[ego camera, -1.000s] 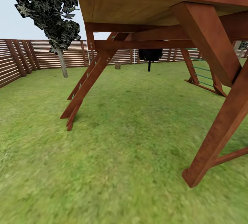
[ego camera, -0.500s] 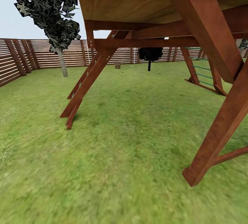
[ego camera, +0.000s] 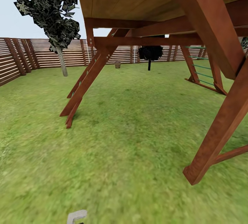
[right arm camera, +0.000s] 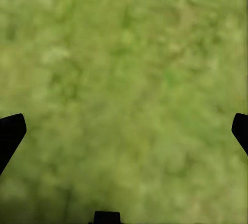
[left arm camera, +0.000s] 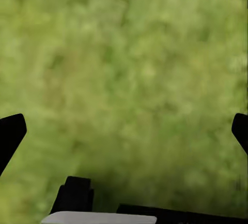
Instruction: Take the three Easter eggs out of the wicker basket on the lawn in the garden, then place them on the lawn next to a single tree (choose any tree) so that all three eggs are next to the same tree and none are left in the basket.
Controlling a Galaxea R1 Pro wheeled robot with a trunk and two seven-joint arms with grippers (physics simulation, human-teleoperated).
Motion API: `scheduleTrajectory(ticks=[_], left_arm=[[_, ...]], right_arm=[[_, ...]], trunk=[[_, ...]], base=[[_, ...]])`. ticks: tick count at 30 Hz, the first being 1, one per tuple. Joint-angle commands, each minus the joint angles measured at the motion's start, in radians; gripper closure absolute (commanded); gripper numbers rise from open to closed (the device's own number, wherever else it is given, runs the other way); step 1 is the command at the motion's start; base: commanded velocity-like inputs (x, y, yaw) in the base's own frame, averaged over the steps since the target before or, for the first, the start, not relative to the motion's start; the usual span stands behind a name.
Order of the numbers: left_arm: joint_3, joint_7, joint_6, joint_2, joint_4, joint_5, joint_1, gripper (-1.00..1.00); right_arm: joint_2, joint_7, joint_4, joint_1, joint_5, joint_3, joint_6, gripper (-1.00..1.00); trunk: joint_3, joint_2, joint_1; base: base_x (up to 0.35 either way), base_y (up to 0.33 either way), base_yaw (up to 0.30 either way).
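Far across the lawn (ego camera: 131,113), near the fence, stands the small brown wicker basket (ego camera: 117,65). It is too distant to tell whether the Easter eggs are in it. The tree (ego camera: 62,63) with a pale grey trunk and dark blocky leaves rises at the left. My left gripper (left arm camera: 124,131) is open over bare grass, its dark fingertips (left arm camera: 11,133) at the picture's sides. My right gripper (right arm camera: 124,131) is open over grass in the same way, with nothing between its fingers.
A big red-brown wooden play structure (ego camera: 155,7) spans overhead. Its slanted legs (ego camera: 81,91) stand at the left and a thick post (ego camera: 215,138) close at the right. A thin black-trunked tree (ego camera: 150,54) and a slatted fence (ego camera: 20,57) lie beyond.
The whole head view has shifted a little, so the camera has moved slightly down. A small grey part of the robot now shows at the bottom edge.
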Motion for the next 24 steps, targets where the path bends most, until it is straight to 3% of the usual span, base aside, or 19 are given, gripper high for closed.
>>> scheduleTrajectory(ticks=[1,4,7,10,18,24], left_arm=[[0.004,0.001,0.008,-0.001,-0.004,0.019,-0.001,-1.0],[0.005,0.0,0.001,0.001,0.033,0.047,-0.003,-1.0],[0.006,0.0,-0.08,0.003,0.094,0.056,-0.004,-1.0],[0.004,0.001,-0.114,-0.002,0.108,0.056,-0.004,-1.0],[0.0,0.0,-0.126,-0.01,0.113,0.056,-0.004,-1.0],[0.0,0.0,-0.126,-0.011,0.113,0.056,-0.004,-1.0]], right_arm=[[0.0,-0.001,0.0,0.0,0.008,0.002,0.002,-1.0],[0.0,-0.003,0.006,-0.001,0.014,0.006,-0.006,-1.0],[-0.002,0.0,0.026,-0.001,0.009,0.004,-0.023,-1.0],[-0.005,0.003,0.035,-0.001,0.004,0.0,-0.031,-1.0],[-0.003,0.005,0.061,-0.001,0.002,-0.001,-0.102,-1.0],[-0.003,0.005,0.094,-0.001,0.007,-0.001,-0.113,-1.0]], trunk=[[-0.004,-0.008,0.004],[-0.014,-0.029,0.015],[-0.023,-0.05,0.027],[-0.032,-0.071,0.038],[-0.057,-0.127,0.069],[-0.076,-0.169,0.092]], base=[[0.0,0.0,0.0],[0.0,0.0,0.0],[0.0,0.0,0.0],[0.0,0.0,0.0],[0.0,0.0,0.0],[0.0,0.0,0.0]])
